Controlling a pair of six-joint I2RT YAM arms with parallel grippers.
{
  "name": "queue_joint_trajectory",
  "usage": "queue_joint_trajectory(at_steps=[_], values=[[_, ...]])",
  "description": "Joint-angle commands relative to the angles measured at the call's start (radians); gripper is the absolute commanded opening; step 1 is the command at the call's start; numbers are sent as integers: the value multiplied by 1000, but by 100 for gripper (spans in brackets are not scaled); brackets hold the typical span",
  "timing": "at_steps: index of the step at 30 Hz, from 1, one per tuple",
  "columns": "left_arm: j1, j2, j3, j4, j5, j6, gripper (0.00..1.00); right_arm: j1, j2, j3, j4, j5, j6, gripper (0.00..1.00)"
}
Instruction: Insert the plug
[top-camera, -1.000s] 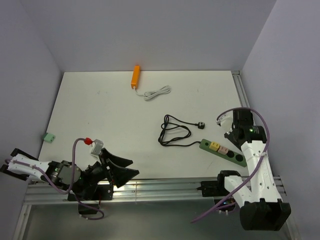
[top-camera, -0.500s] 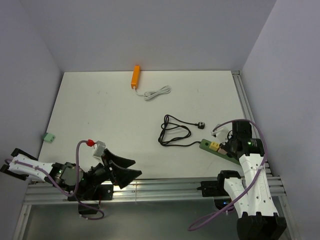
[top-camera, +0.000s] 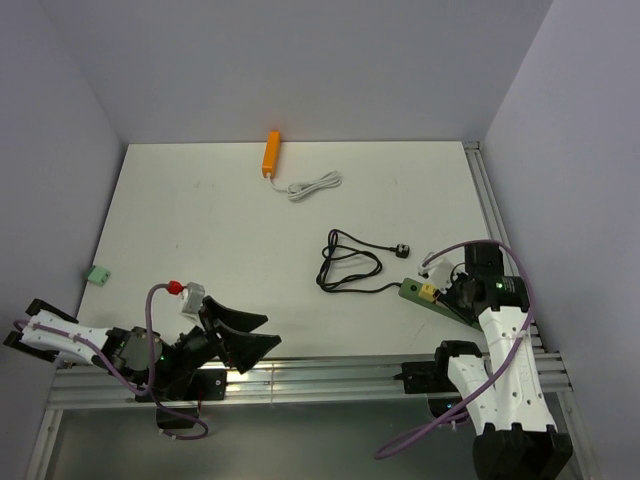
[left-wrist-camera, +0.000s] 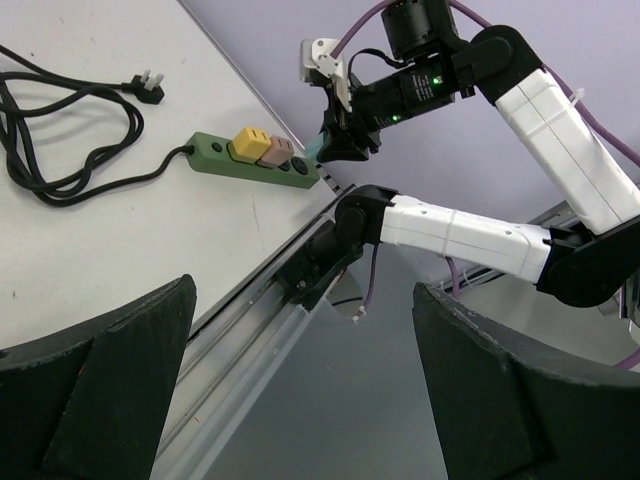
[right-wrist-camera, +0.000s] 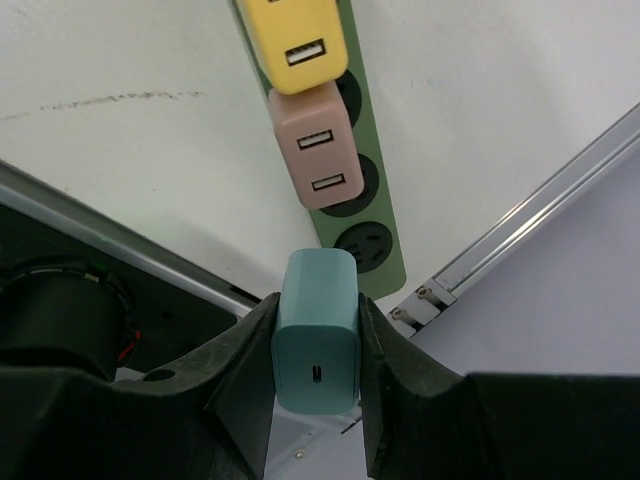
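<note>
Right fingers (right-wrist-camera: 240, 370) are pinching the teal plug (right-wrist-camera: 317, 345) between them, over the strip's (right-wrist-camera: 395, 265) near end; left fingers (left-wrist-camera: 110, 400) are gaping wide, gripping nothing.

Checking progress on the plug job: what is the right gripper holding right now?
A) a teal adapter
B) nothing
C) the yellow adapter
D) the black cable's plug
A: the right gripper is clamped on the teal adapter near the end of the green power strip, where the yellow adapter and pink adapter already sit plugged in.
</note>
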Motion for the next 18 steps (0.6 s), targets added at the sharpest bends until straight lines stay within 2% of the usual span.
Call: queue_joint_trajectory(at_steps=[1, 10, 18], values=[[1, -1, -9, 70, -18, 48, 94, 23, -3, 6, -68, -11, -269, 0], [1, 27, -20, 104, -29, 73, 95, 56, 57, -4, -58, 21, -289, 0], [1, 1, -20, 101, -56, 94, 96, 47, 91, -63, 67, 15, -304, 0]])
